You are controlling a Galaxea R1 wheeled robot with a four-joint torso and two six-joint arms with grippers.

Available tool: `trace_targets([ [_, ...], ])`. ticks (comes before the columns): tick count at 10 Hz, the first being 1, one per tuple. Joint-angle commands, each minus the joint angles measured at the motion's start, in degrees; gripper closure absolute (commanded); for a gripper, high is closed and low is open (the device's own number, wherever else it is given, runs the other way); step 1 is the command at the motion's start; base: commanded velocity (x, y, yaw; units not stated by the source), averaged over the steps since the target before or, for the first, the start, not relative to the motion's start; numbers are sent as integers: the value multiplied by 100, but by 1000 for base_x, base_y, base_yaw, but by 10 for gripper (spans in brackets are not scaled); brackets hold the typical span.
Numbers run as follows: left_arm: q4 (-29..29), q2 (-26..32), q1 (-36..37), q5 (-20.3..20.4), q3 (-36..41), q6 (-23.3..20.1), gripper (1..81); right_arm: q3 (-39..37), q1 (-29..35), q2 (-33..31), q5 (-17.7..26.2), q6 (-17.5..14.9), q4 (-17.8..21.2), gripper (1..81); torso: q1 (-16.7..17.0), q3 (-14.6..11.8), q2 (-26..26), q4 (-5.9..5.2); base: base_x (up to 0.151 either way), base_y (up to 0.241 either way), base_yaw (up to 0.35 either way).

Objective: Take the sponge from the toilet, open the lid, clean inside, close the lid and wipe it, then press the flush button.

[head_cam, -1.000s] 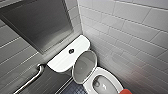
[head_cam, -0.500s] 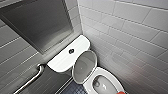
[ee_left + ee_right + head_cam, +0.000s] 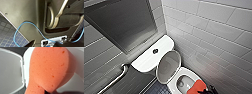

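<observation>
So, one grab bar (image 3: 114,77) on the left, then one toilet (image 3: 144,62) with its one flush button (image 3: 155,51), one lid (image 3: 168,66) standing open, and one sponge (image 3: 197,86) over the bowl (image 3: 184,71) rim, clamped tight in the right end effector (image 3: 204,89).

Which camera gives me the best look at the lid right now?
The head view: the lid stands open by the cistern, its whole grey inner face visible. The right wrist view catches part of it beside the sponge. The left wrist view faces the robot's own housing and floor tiles.
</observation>
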State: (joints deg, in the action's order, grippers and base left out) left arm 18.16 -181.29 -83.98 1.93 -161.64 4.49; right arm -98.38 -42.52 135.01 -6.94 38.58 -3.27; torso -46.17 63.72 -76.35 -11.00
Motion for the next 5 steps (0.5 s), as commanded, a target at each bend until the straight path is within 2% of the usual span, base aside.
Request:
trace_targets([
  [1, 12, -13, -202, -465, 0, -36, 10, -645, 1161, 519, 1624, -9, -69, 811, 0, 0, 0, 0, 0, 0, 0],
  [3, 12, -13, -203, -439, 0, -36, 10, -1304, 1311, 1267, 1933, -26, -121, 811, 0, 0, 0, 0, 0, 0, 0],
  [5, 12, -13, -202, -474, 0, -36, 10, -1481, 1425, 1531, 1933, -17, -350, 811, 0, 0, 0, 0, 0, 0, 0],
])
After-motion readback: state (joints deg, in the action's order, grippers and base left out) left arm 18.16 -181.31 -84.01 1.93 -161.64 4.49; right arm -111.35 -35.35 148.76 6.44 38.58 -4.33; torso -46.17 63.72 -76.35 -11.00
